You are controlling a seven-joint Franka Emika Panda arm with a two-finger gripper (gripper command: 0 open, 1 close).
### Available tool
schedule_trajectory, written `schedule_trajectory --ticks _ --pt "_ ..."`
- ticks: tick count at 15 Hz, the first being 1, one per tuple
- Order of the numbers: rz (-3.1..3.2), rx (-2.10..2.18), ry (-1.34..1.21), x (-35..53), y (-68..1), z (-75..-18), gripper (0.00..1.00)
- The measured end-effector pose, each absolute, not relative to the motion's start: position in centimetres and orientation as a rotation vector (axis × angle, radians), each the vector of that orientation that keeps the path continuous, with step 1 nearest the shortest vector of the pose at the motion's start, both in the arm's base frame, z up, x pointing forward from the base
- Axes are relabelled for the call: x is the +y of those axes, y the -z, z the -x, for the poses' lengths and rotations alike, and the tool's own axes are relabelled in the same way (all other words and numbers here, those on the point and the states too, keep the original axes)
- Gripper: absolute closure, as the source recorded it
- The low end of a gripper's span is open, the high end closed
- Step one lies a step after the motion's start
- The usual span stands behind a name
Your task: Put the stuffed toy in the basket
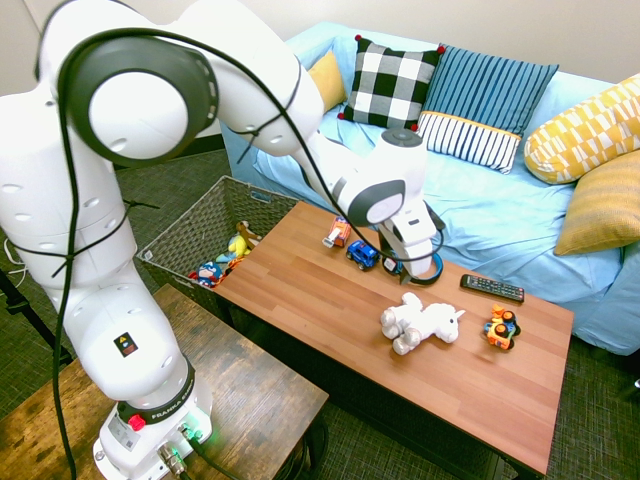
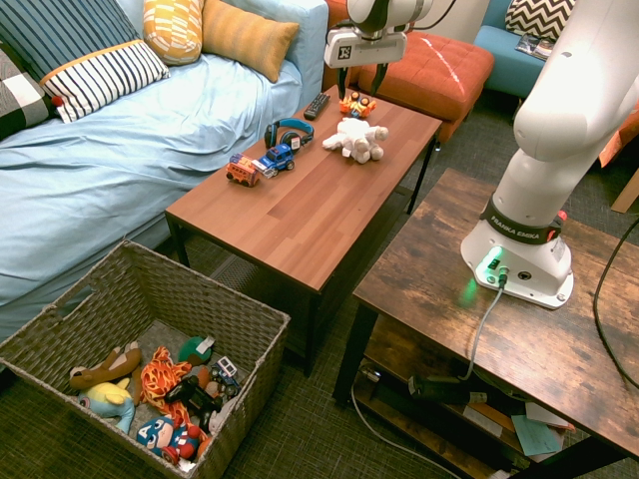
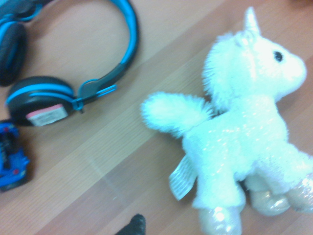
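The stuffed toy (image 1: pixel 420 322), a white fluffy unicorn, lies on its side on the wooden coffee table (image 1: pixel 330 300), near the sofa-side half. It also shows in the second exterior view (image 2: pixel 354 138) and fills the right of the wrist view (image 3: pixel 244 132). My gripper (image 2: pixel 364 85) hangs in the air above the table, a little off from the toy and on my side of the blue headphones (image 1: pixel 415 268). Its fingers stand apart with nothing between them. The basket (image 2: pixel 150 289), large and woven, sits on the floor past the table's end, with several toys inside.
On the table lie blue headphones (image 2: pixel 288 130), a red-orange toy car (image 2: pixel 243 170), a blue toy car (image 2: pixel 277 158), an orange toy vehicle (image 2: pixel 357 104) and a black remote (image 2: pixel 317 105). A blue sofa (image 2: pixel 150 130) with cushions runs along the table's far side.
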State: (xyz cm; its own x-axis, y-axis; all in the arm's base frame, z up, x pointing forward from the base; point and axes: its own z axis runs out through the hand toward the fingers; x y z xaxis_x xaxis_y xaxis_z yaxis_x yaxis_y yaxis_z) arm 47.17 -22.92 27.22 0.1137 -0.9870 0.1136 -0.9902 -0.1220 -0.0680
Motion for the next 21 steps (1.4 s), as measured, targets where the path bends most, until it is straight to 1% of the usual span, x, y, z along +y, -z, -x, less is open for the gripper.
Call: schedule_trajectory --ticks 4,9,17,18,21 --pt "-2.187 -2.171 -0.178 -27.1 -22.5 -48.8 0.0" --pt "-2.096 -2.229 -0.115 -29.4 -16.9 -50.6 0.0" --pt "-2.018 -2.3 -0.081 -31.6 -12.1 -51.9 0.0" --pt "-2.015 -2.301 -0.077 -31.7 -11.6 -52.0 1.0" --pt "-2.014 -2.297 -0.058 -31.9 -9.8 -52.1 1.0"
